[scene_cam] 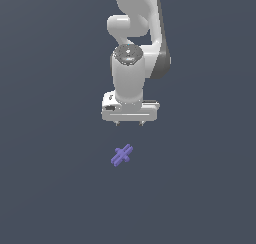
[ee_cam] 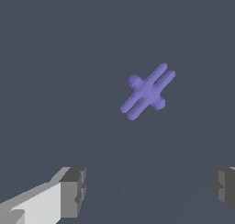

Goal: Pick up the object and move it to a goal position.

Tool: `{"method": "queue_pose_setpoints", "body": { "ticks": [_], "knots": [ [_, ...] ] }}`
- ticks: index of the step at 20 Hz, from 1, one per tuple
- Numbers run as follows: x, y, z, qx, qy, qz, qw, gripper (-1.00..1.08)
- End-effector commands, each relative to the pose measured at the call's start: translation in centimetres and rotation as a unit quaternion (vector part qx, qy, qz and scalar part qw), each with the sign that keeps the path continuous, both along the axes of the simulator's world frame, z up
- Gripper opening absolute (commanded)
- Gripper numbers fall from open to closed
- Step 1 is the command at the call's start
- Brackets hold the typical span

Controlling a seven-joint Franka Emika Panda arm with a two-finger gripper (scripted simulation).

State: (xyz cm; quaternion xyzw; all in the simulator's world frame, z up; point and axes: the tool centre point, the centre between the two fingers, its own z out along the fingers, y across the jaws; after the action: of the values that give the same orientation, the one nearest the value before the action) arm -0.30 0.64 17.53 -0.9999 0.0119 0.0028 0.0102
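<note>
**Purple-blue jack lies free below my spread gripper**

Purple-blue and small, the object (scene_cam: 122,155) lies flat on the dark grey floor (scene_cam: 50,188), apart from everything and not yet touched. In the exterior view it sits below the gripper (scene_cam: 129,123) and slightly toward that view's left. My gripper hangs above it with its fingers spread wide and nothing between them; in the wrist view the object (ee_cam: 148,91) shows ahead of the two fingertips (ee_cam: 73,192), outside the gap, so I judge I am not yet centred over it.

The piece is made of crossed bars: a doubled long bar running on a diagonal, crossed by a short stub with rounded ends. It looks rigid and hard-edged, and I expect it to be light, since it is far narrower than the hand. The surface renders smooth and matte; I would treat it as somewhat slippery and unlikely to give under pressure. Nothing suggests it is fragile.

I would take hold across the doubled long bar near the crossing, with the pads closing on its two flat flanks. That calls for turning the wrist to suit the diagonal. Pinching the rounded stub ends looks riskier, as they could roll out.

I can read no brand, label or writing on the piece, the arm or the floor. No goal marker shows in either view.
</note>
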Motion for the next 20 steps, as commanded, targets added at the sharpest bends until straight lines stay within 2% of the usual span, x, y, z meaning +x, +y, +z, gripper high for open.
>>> {"method": "queue_pose_setpoints", "body": {
  "ticks": [1, 11, 20],
  "knots": [
    [0.0, 0.0, 0.0, 0.0, 0.0, 0.0, 1.0, 1.0],
    [-0.23, 0.67, 0.12, -0.007, -0.002, 0.032, 0.9995, 1.0],
    [-0.21, 0.67, 0.1, -0.007, -0.002, 0.03, 0.9995, 1.0]
  ]
}}
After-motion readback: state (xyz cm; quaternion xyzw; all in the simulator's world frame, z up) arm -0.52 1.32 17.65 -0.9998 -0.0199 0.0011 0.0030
